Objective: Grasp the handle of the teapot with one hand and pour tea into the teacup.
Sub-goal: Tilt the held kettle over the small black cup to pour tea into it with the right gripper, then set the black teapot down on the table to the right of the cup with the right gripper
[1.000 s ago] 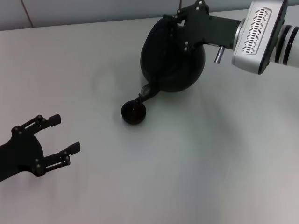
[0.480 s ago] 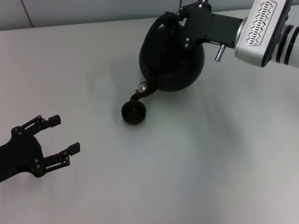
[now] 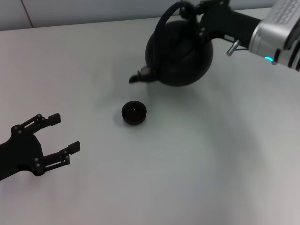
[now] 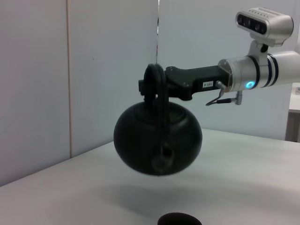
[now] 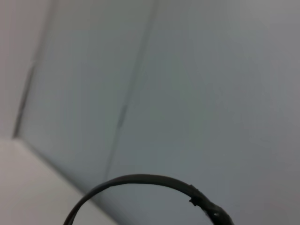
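Right pincer clamped on handle, teapot visibly airborne only from left wrist.

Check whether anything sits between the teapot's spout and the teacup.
Nothing visible does. The right gripper holds the teapot by its handle above the table; only bare table lies between the spout and the teacup. The left gripper sits far aside.

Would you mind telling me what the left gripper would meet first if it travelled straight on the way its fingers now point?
Probably the teacup: the open left gripper points across bare table, towards the teacup. The teapot hangs in the air farther back, though depth is uncertain.
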`<state>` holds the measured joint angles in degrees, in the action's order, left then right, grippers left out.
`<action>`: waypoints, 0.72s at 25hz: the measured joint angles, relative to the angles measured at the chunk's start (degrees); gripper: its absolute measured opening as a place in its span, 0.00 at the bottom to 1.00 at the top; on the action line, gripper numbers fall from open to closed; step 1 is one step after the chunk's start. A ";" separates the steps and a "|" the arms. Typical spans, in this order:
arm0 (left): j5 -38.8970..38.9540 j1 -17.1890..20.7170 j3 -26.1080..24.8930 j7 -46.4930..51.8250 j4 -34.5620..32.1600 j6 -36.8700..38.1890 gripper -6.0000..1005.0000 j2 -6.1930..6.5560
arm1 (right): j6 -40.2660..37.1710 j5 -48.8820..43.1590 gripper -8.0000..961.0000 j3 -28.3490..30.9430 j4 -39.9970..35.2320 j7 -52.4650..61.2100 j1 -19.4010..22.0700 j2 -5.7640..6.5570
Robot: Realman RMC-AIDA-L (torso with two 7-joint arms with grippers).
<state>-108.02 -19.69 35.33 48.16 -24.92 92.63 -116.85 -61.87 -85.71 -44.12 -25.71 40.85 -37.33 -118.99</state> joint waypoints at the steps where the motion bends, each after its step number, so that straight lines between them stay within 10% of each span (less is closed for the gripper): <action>1: 0.00 0.00 0.00 0.00 -0.06 0.00 0.86 -0.05 | 0.01 1.54 0.09 0.01 0.01 0.81 0.56 0.01; 18: 0.00 -0.73 0.00 0.67 -0.24 0.10 0.86 -0.16 | -0.04 6.58 0.09 0.00 2.28 12.06 5.30 0.00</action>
<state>-108.02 -20.42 35.33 48.83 -25.16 92.73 -117.00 -61.91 -79.13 -44.12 -23.43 52.90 -32.03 -119.00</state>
